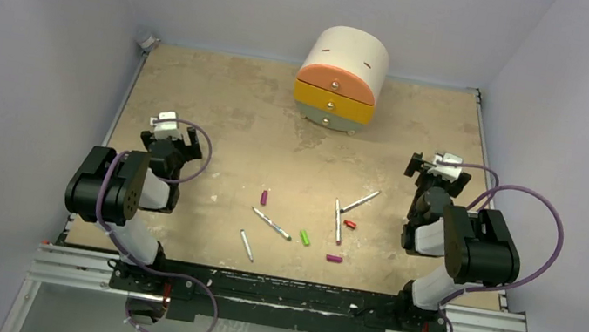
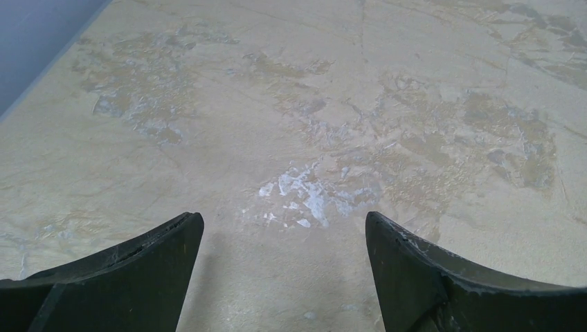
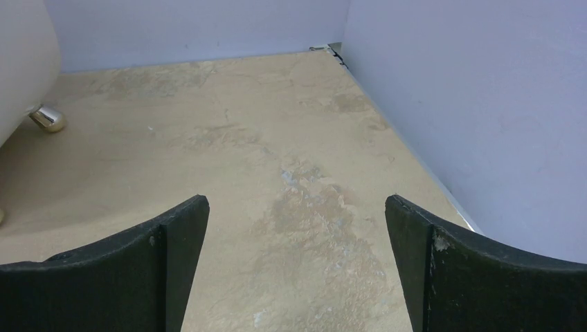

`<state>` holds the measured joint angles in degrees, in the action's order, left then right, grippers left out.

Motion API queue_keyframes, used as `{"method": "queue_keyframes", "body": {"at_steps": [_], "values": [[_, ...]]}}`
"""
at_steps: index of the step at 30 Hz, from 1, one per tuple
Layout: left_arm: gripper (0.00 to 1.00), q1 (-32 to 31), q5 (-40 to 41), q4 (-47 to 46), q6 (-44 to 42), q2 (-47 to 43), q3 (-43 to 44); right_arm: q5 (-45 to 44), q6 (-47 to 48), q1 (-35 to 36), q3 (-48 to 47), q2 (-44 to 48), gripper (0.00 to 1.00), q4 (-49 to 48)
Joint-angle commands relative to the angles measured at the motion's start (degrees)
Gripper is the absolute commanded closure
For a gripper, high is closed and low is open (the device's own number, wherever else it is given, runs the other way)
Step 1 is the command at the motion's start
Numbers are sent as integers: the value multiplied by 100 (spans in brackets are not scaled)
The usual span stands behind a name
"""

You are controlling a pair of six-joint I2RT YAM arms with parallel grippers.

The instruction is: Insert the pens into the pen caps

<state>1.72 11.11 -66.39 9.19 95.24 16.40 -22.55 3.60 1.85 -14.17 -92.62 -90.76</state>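
Several light grey pens lie on the tan table in the top view: one at the front left, one in the middle, one upright on the right, one slanted behind it. The caps lie among them: magenta, green, red, magenta. My left gripper is open and empty, far left of them. My right gripper is open and empty, to their right. Both wrist views show only bare table between the fingers.
A small rounded drawer chest, white with orange and yellow drawers, stands at the back centre; its side and a metal foot show in the right wrist view. Lilac walls close the table on three sides.
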Motion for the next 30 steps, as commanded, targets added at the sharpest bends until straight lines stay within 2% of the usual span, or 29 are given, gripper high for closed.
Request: {"method": "queue_keyframes", "body": {"at_steps": [1,8,12,14,16,18,20,22,24,27,30], "values": [[13,-31,148,-194,-112,-52,91,6,-10,-17,-94,86,0,-428],[13,-30,145,-175,-107,-43,100,20,-14,-18,-107,86,0,-413],[13,-29,145,-195,-108,-56,86,83,-245,-137,-257,185,0,70],[13,-31,23,-262,-123,-67,55,-301,-115,-136,-154,164,0,-379],[13,-30,58,-162,-139,-167,94,-191,-93,-132,62,329,0,-645],[13,-31,296,336,-63,-480,203,-270,79,-33,289,588,0,-928],[13,-31,520,809,40,-818,283,-434,97,51,273,1328,0,-208],[13,-31,822,707,137,-995,196,-239,-246,58,-123,2336,0,1430],[13,-30,1370,972,360,-1422,191,543,-911,45,-835,3202,0,3444],[13,-31,2022,1887,933,-2313,412,1826,-1562,43,-1666,3727,0,4638],[13,-37,1517,2859,1625,-3332,722,3076,-2784,44,-2519,3775,0,5853]]}}
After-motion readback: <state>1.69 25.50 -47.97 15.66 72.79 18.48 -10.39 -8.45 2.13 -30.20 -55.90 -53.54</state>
